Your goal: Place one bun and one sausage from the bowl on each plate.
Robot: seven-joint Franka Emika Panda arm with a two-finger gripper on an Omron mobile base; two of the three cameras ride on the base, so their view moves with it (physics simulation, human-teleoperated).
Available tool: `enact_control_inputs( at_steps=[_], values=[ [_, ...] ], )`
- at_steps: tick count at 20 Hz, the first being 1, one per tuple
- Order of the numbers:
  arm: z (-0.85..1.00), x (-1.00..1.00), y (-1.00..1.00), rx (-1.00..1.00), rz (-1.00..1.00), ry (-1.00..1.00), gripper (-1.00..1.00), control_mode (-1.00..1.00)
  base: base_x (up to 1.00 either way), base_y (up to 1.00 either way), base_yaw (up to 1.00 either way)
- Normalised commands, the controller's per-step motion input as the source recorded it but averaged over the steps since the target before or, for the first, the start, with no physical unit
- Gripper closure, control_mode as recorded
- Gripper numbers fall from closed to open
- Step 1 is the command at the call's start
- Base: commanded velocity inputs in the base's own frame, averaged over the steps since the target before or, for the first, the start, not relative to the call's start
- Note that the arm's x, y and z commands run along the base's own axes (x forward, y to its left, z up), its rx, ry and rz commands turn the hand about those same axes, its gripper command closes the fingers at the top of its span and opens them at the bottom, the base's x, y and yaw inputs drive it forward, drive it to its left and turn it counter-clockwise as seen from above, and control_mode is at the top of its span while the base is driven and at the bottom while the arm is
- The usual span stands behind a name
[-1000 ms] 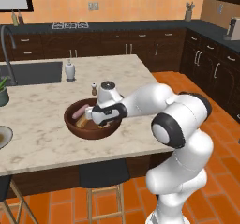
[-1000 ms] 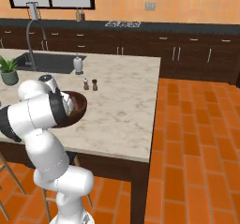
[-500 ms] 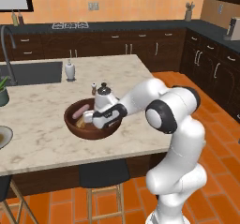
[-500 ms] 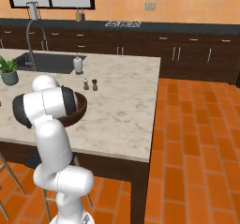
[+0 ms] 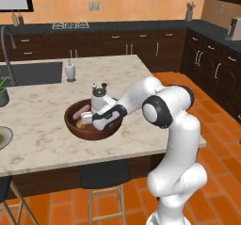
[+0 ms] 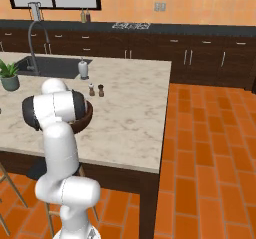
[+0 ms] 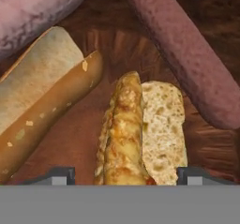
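The pincer (image 5: 90, 119) is down inside the wooden bowl (image 5: 75, 128) on the marble worktop (image 5: 42, 106), about as deep as a second ago. In the hand view its two dark finger tips (image 7: 58, 175) stand spread, one on each side of a split bun (image 7: 140, 129) with a browned crust and a pale cut face, which lies between them; whether the tips touch the bun cannot be told. Left of that bun in the hand view lies a longer hot-dog bun (image 7: 47, 96), tan with a pale top. Beyond the pincer a reddish sausage (image 7: 187, 59) runs slantwise along the bowl's floor, and a second pinkish sausage (image 7: 33, 7) lies at the far left corner. From the left base view the arm's elbow has swung forward and up compared with the earlier frame, and a sausage (image 5: 77, 110) shows at the bowl's far rim. Just behind the hand stand the salt and pepper shakers (image 6: 96, 89), and farther back a white soap dispenser (image 5: 70, 70) beside the sink (image 5: 33, 72). The base has stayed put.
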Motion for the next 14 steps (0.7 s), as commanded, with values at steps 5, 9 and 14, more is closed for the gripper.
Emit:
enact_control_inputs(
  at_steps=[5,9,14],
  values=[
    [0.02,0.02,0.00,0.00,0.00,-0.03,1.00,-1.00,0.00,0.00,0.00],
    [0.42,-0.08,-0.10,0.00,0.00,-0.01,1.00,-1.00,0.00,0.00,0.00],
    [0.97,-0.58,-0.19,0.00,0.00,-0.03,1.00,-1.00,0.00,0.00,0.00]
  ],
)
